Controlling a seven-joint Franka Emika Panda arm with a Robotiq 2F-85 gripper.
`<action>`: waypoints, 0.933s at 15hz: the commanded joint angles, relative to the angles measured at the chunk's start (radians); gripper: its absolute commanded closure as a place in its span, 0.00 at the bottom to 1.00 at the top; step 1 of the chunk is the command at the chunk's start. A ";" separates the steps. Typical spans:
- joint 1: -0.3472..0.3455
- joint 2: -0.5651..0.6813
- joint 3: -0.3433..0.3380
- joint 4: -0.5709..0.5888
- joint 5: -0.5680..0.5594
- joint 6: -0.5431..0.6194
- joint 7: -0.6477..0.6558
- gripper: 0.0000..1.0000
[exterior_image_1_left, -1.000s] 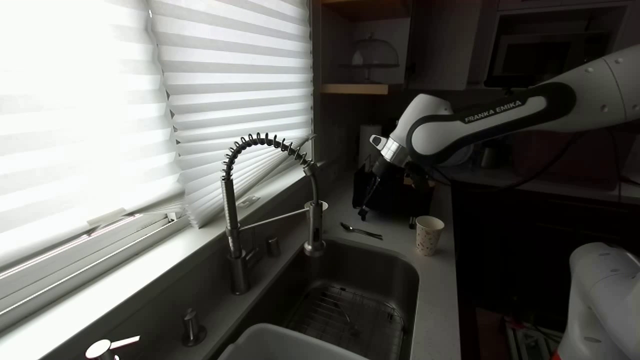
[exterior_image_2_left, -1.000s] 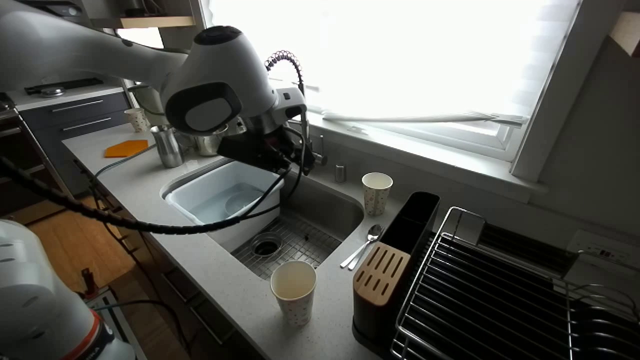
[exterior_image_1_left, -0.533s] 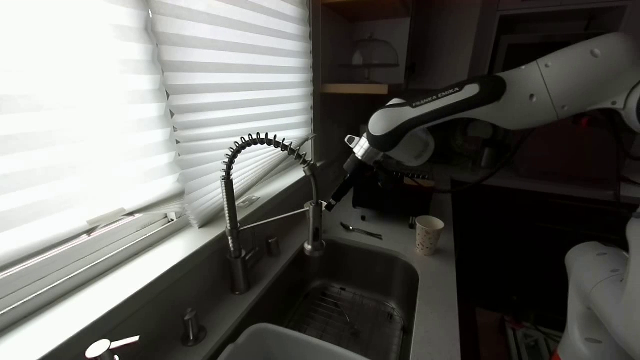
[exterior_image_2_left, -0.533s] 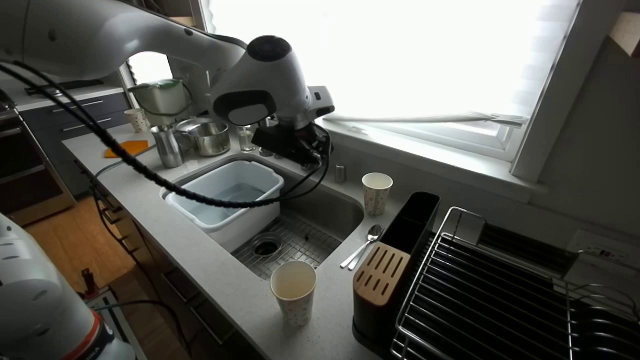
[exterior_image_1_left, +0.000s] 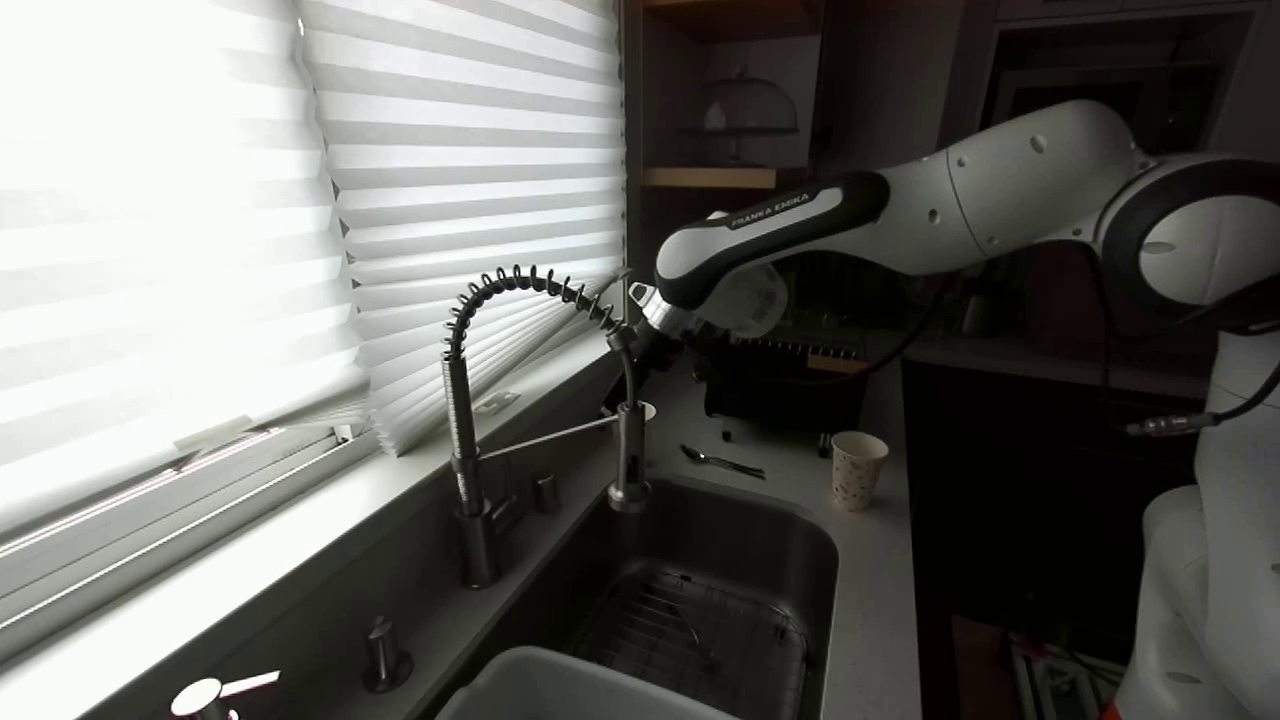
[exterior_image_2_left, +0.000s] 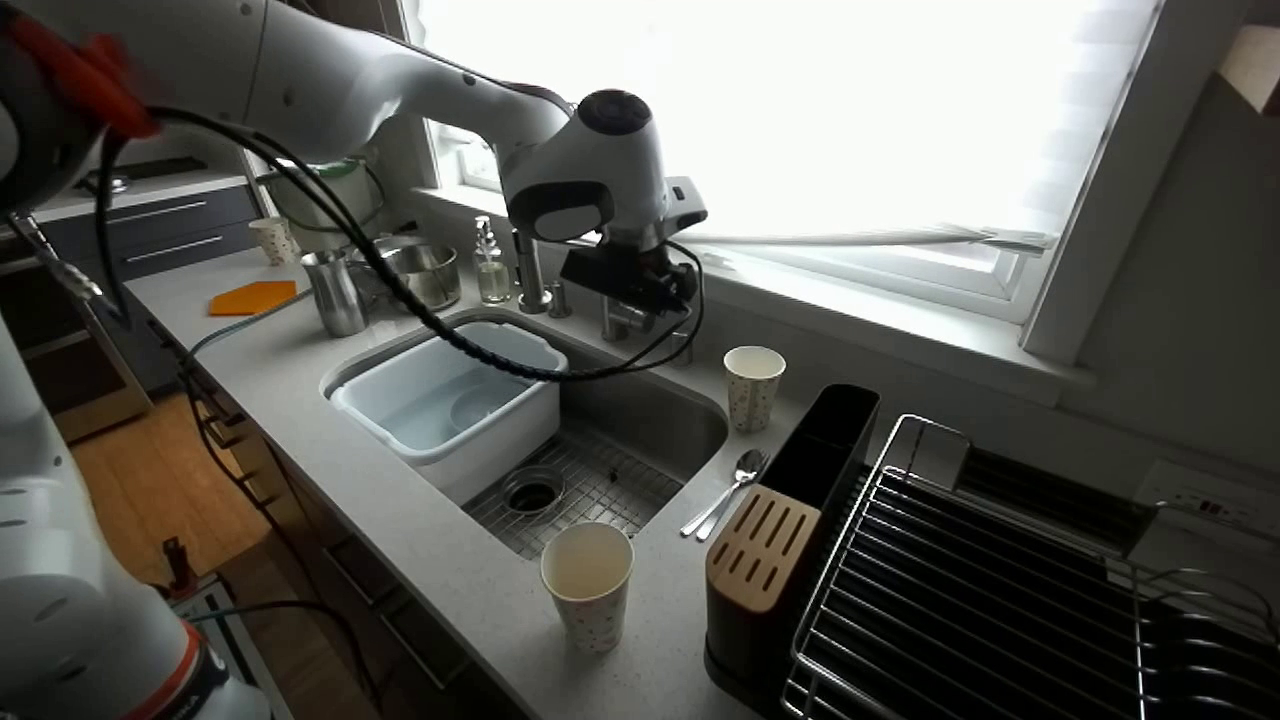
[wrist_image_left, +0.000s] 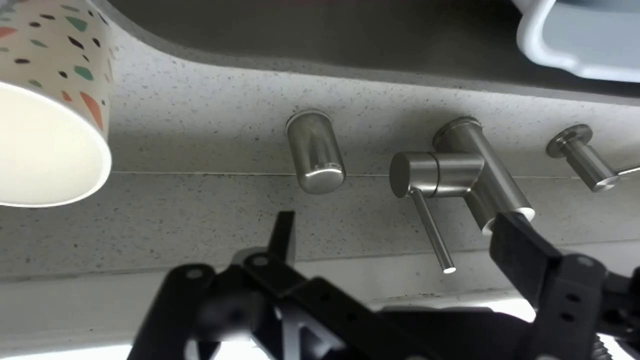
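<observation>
1. Wrist view: the hand (wrist_image_left: 396, 222) is spread, its two black fingers (wrist_image_left: 525, 250) standing well apart.
2. Nearest to it is a steel faucet (wrist_image_left: 492, 180), rising from the desk (wrist_image_left: 215, 125) between the sink (wrist_image_left: 300, 32) and the backsplash (wrist_image_left: 150, 225); its thin lever (wrist_image_left: 432, 232) shows in the gap between the fingertips. One finger overlaps the end of the faucet's body here, and I cannot tell whether they touch.
3. A short metal cap (wrist_image_left: 317, 155) stands on one side of the faucet; a small fixture (wrist_image_left: 582, 157) with a thin spout stands on the other.
4. A speckled paper cup (wrist_image_left: 60, 90) stands past the cap, at the left edge of this view.
5. In an exterior view, the faucet's coiled neck (exterior_image_1_left: 520, 284) arches over to a spray head (exterior_image_1_left: 630, 455) above the sink; the hand is partly hidden behind the neck.
6. In an exterior view, a white tub (exterior_image_2_left: 505, 455) sits in one end of the sink, and a wire grid (exterior_image_2_left: 610, 480) lies on the bottom beside it.
7. Cutlery (exterior_image_2_left: 745, 467), including a spoon, lies on the desk near a black holder (exterior_image_2_left: 790, 505) with a slotted wooden top; a dish rack (exterior_image_2_left: 960, 590) stands just beside the holder.
8. A second paper cup (exterior_image_2_left: 588, 590) stands upright near an edge of the desk, well apart from the hand.
</observation>
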 joint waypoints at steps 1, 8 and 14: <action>-0.100 0.115 0.093 0.142 0.077 -0.105 -0.123 0.00; -0.200 0.237 0.188 0.283 0.195 -0.175 -0.337 0.00; -0.196 0.256 0.203 0.290 0.206 -0.156 -0.355 0.00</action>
